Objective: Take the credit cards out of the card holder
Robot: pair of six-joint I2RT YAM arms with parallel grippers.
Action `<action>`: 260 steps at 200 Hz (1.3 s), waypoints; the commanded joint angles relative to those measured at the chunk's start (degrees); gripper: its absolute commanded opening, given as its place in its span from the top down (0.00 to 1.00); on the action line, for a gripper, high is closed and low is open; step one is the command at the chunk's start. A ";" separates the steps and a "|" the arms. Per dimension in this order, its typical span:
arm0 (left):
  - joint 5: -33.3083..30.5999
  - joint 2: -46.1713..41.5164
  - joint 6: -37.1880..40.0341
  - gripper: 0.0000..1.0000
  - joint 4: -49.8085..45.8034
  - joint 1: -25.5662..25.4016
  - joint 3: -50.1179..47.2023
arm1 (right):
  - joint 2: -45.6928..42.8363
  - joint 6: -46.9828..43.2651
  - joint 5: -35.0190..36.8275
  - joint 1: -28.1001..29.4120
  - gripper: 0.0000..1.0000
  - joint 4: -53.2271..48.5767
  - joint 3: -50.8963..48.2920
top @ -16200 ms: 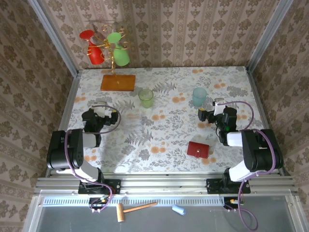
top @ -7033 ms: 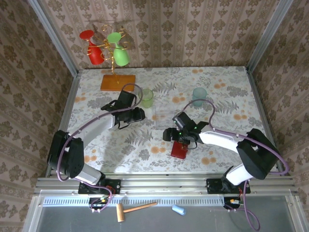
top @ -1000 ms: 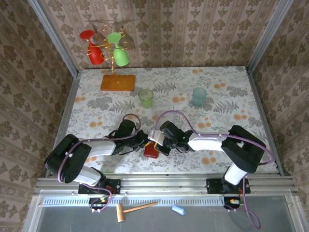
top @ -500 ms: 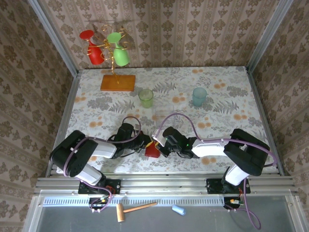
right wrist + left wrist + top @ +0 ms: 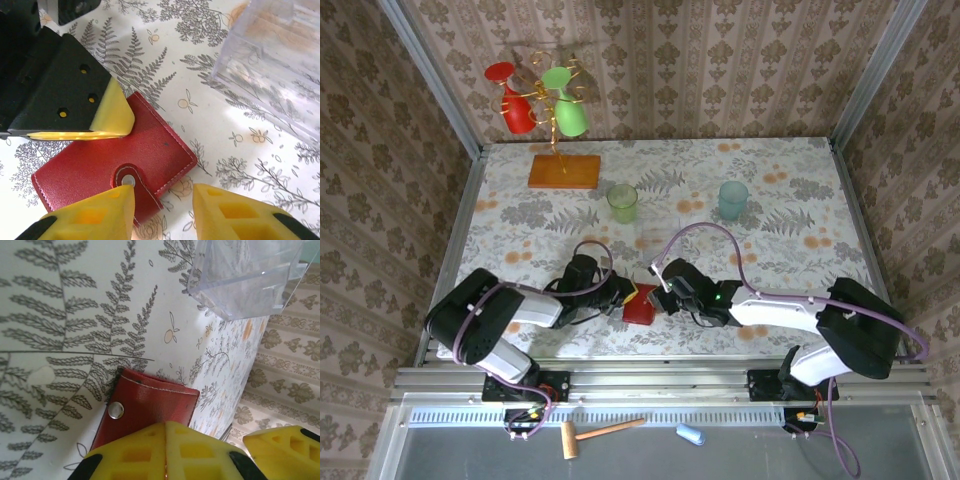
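Down at the near edge of the tabletop [image 5: 790, 260], the two arms reach in toward each other. Between them lies the red card holder [image 5: 95, 167], flat on the tabletop and folded closed. Its little snap tab [image 5: 132, 182] looks done up. I see no credit cards, so I think they are tucked inside.

The left claw [image 5: 166, 442] has its yellow fingers pressed together with no gap. Its tip rests on top of the card holder, near one edge, as if to pin it down. The right claw [image 5: 162, 215] has its fingers spread apart. One finger sits right by the snap, and the other is off to the side, over the tabletop. It pinches nothing.

I think the job is at its first step: getting the holder open. Next, the right claw needs to catch the small tab and pull it up while the left one holds the holder down. The tab is thin, so it could slip.

A bit further off stands a clear plastic box [image 5: 280, 55]. Past it are a green cup [image 5: 623, 203] and a blue cup [image 5: 733, 200].
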 commanded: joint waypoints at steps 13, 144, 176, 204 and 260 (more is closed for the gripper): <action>-3.03 -6.40 7.55 0.89 -20.92 -0.23 5.13 | -4.04 10.55 1.92 0.32 0.61 -9.92 3.64; -4.88 -23.41 21.14 0.84 -43.92 11.74 10.38 | 11.01 29.16 -0.65 1.71 0.29 -34.05 23.07; -3.64 -23.29 21.55 0.83 -43.15 13.96 10.20 | 15.42 30.29 0.49 2.49 0.25 -37.02 26.74; -2.98 -23.06 21.66 0.83 -42.46 13.92 10.12 | 18.09 31.64 0.84 2.69 0.25 -37.56 28.45; -2.19 -22.80 21.66 0.82 -41.91 14.05 10.02 | 21.14 34.61 2.20 2.78 0.34 -38.27 29.48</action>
